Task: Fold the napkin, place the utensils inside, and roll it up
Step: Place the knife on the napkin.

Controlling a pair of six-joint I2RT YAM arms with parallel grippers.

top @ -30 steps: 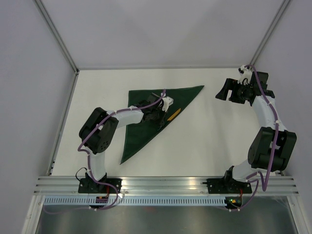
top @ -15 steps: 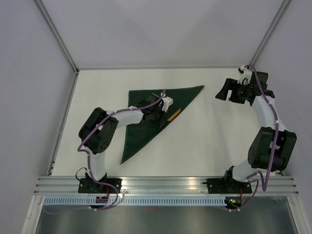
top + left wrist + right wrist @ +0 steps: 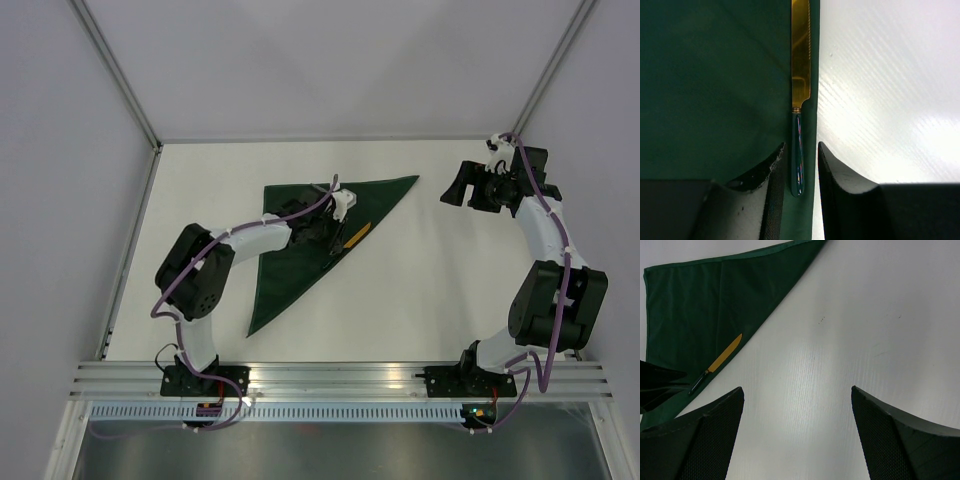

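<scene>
Since the napkin (image 3: pixel 278 285) already lies folded into a triangle, its long edge runs from the far right corner toward the near left. The knife (image 3: pixel 800 75) rests on the cloth just inside that edge and parallel to it, with its gold blade pointing far-right. I judge it is laid that way so a roll can trap it. Only one utensil shows.

The left gripper (image 3: pixel 800 147) straddles the teal handle with narrow jaws. A sliver of cloth shows on each side, so nothing looks clamped. At the far right, the right gripper (image 3: pixel 796 390) hovers wide and empty over the table (image 3: pixel 420 290), well apart from the cloth.

Open surface lies to the right of the long edge and nearer than it. The knife sits so close to that edge that a nudge could slide it off.
</scene>
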